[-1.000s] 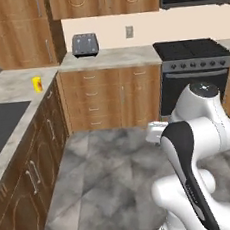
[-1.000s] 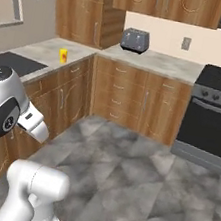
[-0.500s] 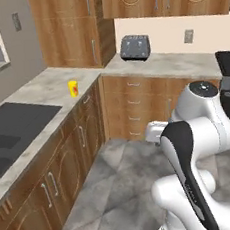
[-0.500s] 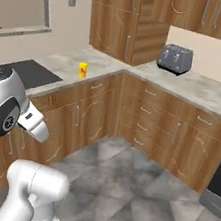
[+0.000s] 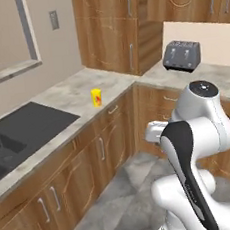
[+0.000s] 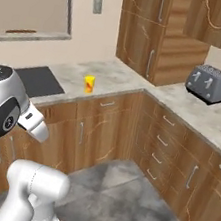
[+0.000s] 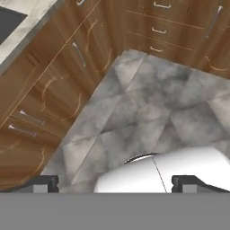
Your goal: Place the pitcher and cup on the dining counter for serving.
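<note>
Cup (image 5: 96, 97), yellow with a red-orange mark, no legible writing, stands on the marbled surface (image 5: 69, 94) between black sink (image 5: 18, 132) and corner. Toaster (image 5: 181, 55) sits well apart past the corner. Tool (image 7: 114, 183) points at the floor (image 7: 152, 108), tips spread, holding nothing.

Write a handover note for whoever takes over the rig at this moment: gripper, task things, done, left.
Gripper: open, holding nothing, pointed down at the floor.
Cup: upright on the worktop near the corner, right of the black sink; also seen at.
Toaster sits on the adjoining counter.
Done: nothing placed yet.
Left: find the pitcher, pick up cup and pitcher, set both on the dining counter.
</note>
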